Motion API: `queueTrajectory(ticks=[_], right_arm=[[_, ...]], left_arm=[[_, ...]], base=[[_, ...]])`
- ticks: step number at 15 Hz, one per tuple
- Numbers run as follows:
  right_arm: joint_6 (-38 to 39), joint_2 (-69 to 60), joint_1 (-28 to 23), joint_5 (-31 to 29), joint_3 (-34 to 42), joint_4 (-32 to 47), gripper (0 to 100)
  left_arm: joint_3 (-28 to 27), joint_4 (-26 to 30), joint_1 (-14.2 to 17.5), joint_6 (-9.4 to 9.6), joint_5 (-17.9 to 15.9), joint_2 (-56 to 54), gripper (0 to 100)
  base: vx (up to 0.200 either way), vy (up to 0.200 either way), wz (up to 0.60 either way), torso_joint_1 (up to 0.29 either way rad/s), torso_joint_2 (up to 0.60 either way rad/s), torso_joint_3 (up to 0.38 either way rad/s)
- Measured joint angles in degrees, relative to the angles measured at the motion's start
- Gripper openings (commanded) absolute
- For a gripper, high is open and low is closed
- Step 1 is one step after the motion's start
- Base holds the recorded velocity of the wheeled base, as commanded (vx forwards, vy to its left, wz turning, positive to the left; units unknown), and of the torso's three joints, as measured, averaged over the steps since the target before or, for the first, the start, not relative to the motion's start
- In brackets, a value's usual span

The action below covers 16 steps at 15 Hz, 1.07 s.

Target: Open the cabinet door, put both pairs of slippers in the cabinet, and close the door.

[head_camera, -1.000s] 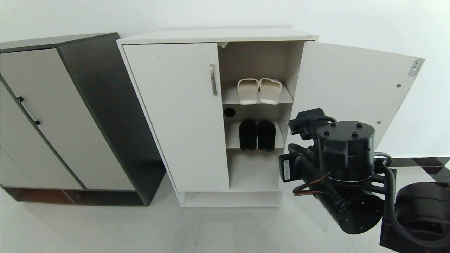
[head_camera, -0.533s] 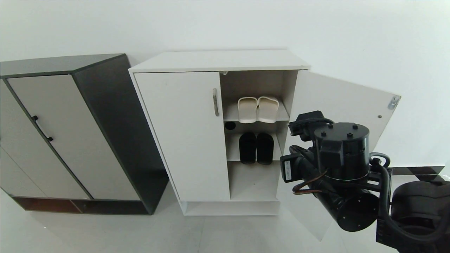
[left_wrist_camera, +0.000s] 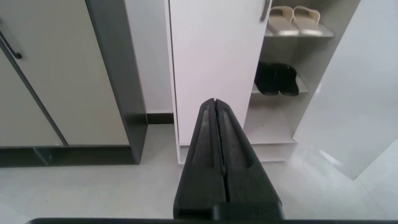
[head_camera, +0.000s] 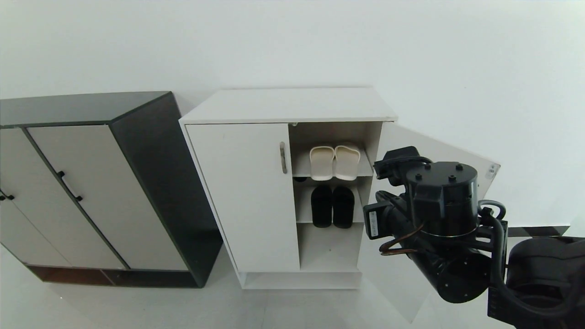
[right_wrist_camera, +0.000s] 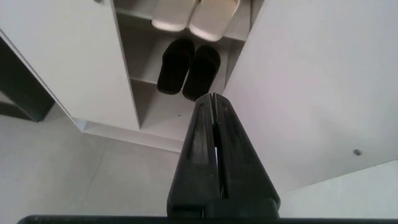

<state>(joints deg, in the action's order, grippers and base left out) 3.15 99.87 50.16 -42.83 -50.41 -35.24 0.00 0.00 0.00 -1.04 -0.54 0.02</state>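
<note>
Cabinet door [head_camera: 390, 283] on the right side of the white cabinet [head_camera: 288, 105] is swung wide open, well past square to the front. Left door [head_camera: 242, 196] is flush and closed, with its metal handle [head_camera: 283, 157] at the inner edge.

Both pairs are inside the open right bay:
- white slippers [head_camera: 334, 162]: on the upper shelf [head_camera: 299, 171], side by side and touching, about mid-width, sitting at the shelf's front edge
- black slippers [head_camera: 332, 205]: on the shelf below [head_camera: 302, 217], side by side and touching, also at the front edge, directly under the white pair
- bottom compartment [head_camera: 329, 246] has nothing in it

Right arm [head_camera: 438, 214] is in front of the open door and covers part of the panel in the head view. Right gripper [right_wrist_camera: 214, 96] has its fingers pressed together and carries nothing. It points forward, nearly level, toward the edge between the open bay and the door panel [right_wrist_camera: 311, 93], clear of both. Black pair [right_wrist_camera: 188, 67] and white pair [right_wrist_camera: 196, 11] show just past its tip.

Left gripper [left_wrist_camera: 214, 102] also has its fingers together and holds nothing. It hangs over the floor [left_wrist_camera: 93, 186], out in front of the closed left door [left_wrist_camera: 214, 56] and well apart from it.

Dark cabinet [head_camera: 151, 183] stands just left of the white one, doors closed.
</note>
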Motion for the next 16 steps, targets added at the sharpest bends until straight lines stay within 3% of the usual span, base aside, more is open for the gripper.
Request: queueTrajectory(ticks=[16], right_arm=[[-0.02,0.13,0.09,0.76,1.16,-1.35,0]], left_arm=[[0.00,0.00,0.00,0.00,0.00,0.00,0]], base=[[0.000,0.000,0.00,0.229,-0.54,-0.313]])
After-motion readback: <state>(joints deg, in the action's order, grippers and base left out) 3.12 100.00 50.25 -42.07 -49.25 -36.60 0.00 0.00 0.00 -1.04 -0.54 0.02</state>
